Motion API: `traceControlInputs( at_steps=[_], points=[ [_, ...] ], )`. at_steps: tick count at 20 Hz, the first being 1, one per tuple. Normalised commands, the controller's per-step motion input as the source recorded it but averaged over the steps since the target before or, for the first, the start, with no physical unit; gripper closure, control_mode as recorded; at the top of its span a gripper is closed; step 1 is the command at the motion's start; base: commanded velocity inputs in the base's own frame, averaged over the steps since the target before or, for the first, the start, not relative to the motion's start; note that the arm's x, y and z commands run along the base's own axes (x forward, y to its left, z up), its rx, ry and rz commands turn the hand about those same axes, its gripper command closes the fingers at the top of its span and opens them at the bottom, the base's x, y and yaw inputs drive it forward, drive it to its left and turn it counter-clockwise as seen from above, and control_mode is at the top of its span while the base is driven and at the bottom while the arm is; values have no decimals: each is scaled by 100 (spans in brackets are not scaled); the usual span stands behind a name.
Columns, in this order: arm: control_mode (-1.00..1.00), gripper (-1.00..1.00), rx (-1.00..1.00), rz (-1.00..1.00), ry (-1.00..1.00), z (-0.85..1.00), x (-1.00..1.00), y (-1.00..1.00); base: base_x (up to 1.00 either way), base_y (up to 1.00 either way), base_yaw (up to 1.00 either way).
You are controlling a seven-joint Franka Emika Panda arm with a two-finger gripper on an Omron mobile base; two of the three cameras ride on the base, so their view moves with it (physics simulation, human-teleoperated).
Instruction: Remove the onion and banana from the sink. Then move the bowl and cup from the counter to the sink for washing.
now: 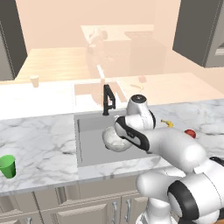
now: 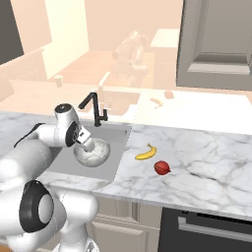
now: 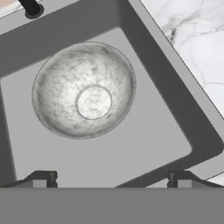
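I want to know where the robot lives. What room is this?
Probably a kitchen: a sink with a black faucet is set in a marble counter over cabinets, and a bowl sits in it.

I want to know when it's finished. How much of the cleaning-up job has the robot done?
Most of it. The banana and onion lie on the counter, out of the sink. The bowl sits in the sink. The claw hangs open above it, holding nothing. Left: the green cup, standing on the counter left of the sink.

arm (image 1: 175,148): glossy white rounded shells | joints: dark bands | pincer (image 3: 113,178): small dark tips
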Motion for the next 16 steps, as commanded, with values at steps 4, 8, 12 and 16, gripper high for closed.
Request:
traceControlInputs(
  at_steps=[4,8,12,16],
  points=[
    [-100,-100,0,3,0,16,-20,21,0,0,0],
    [-100,-100,0,4,0,18,-16,22,0,0,0],
    [-100,-100,0,4,0,17,-17,21,0,0,0],
    [-100,-100,0,5,0,14,-12,21,0,0,0]
  ],
)
